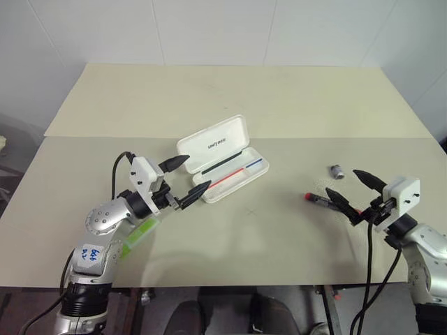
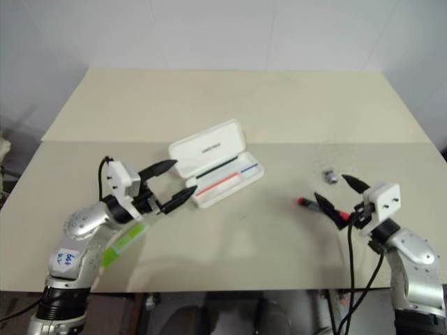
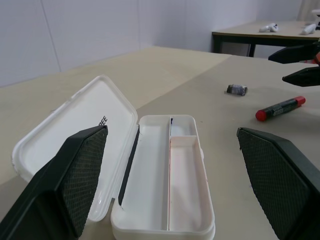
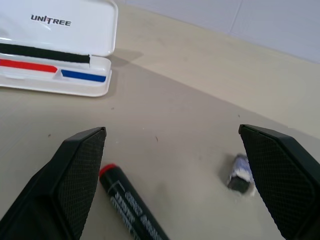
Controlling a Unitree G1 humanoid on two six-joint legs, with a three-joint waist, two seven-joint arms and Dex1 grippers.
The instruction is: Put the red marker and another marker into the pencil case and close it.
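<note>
The right gripper (image 1: pixel 355 188) hung with jaws spread over the red marker (image 1: pixel 320 200), which lay flat on the table (image 1: pixel 279 237) — best lowered to straddle the barrel squarely, pinching its black middle. The left gripper (image 1: pixel 187 179), likewise apart and empty, sat at the near edge of the open pencil case, the green highlighter (image 1: pixel 138 236) lying back under the forearm.

The pencil case (image 3: pixel 165 200) looks like smooth white hard plastic with a slight sheen on its rims and lid. The red marker (image 4: pixel 131 207) has a glossy plastic barrel and cap. The green highlighter (image 1: pixel 140 236) appears translucent plastic. The tabletop (image 1: pixel 279 98) is a matt, pale beige surface, faintly scuffed. The gripper fingers (image 3: pixel 82 170) are black, their inner pads finely cross-textured.
</note>
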